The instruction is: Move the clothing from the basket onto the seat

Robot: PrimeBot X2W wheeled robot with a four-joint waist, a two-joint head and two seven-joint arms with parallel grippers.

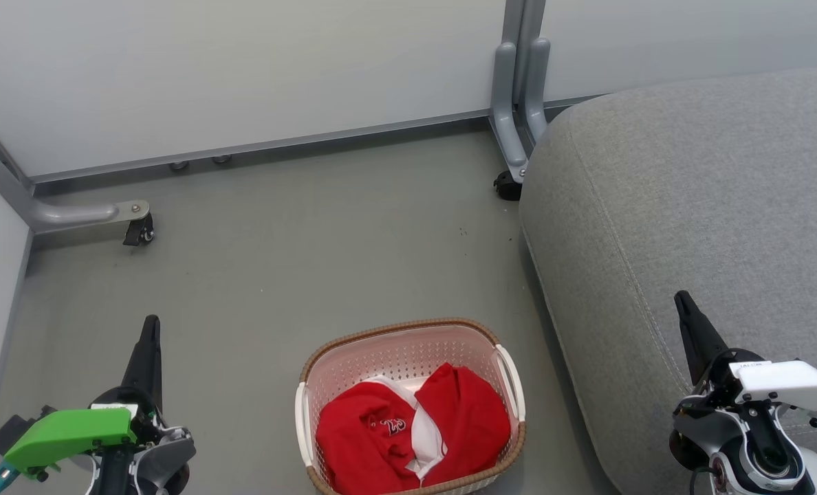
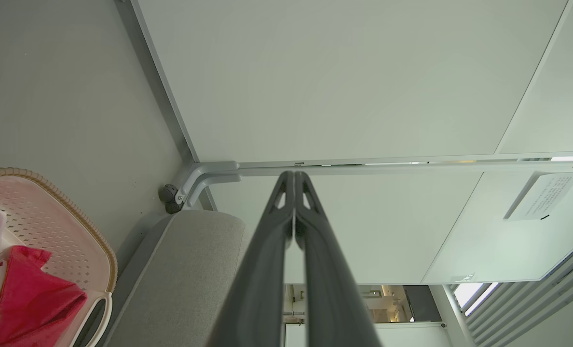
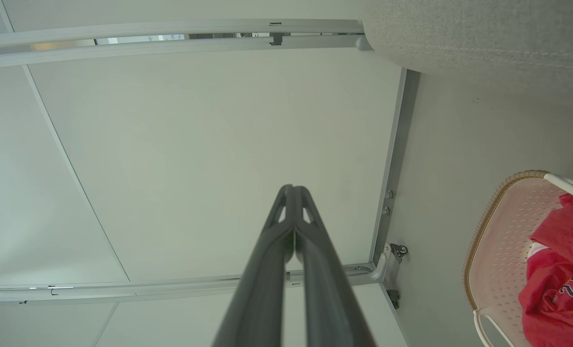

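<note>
At the floor's left edge, where the grey floor [image 1: 298, 247] meets a pale partition panel [image 1: 230, 69], the left gripper [image 1: 150, 328] with its two long dark fingers hangs above bare floor. Its jaws are clenched tip to tip on nothing, as the left wrist view [image 2: 293, 177] also shows. Right of it, well away from the floor's far edge, stands the small cream plastic basket [image 1: 396, 330] with perforated walls, a brown woven-look rim and white side handles. The soft red clothing [image 1: 374, 433] with white trim lies bunched inside it, a black-and-white number facing up. A narrow strip of floor separates the basket from the large grey woven-fabric seat [image 1: 697, 185], whose rounded corner reaches toward the far panel. Over the seat's near part, by its stitched seam, the right gripper [image 1: 681, 300] points up, also clenched and empty [image 3: 291, 190].
</note>
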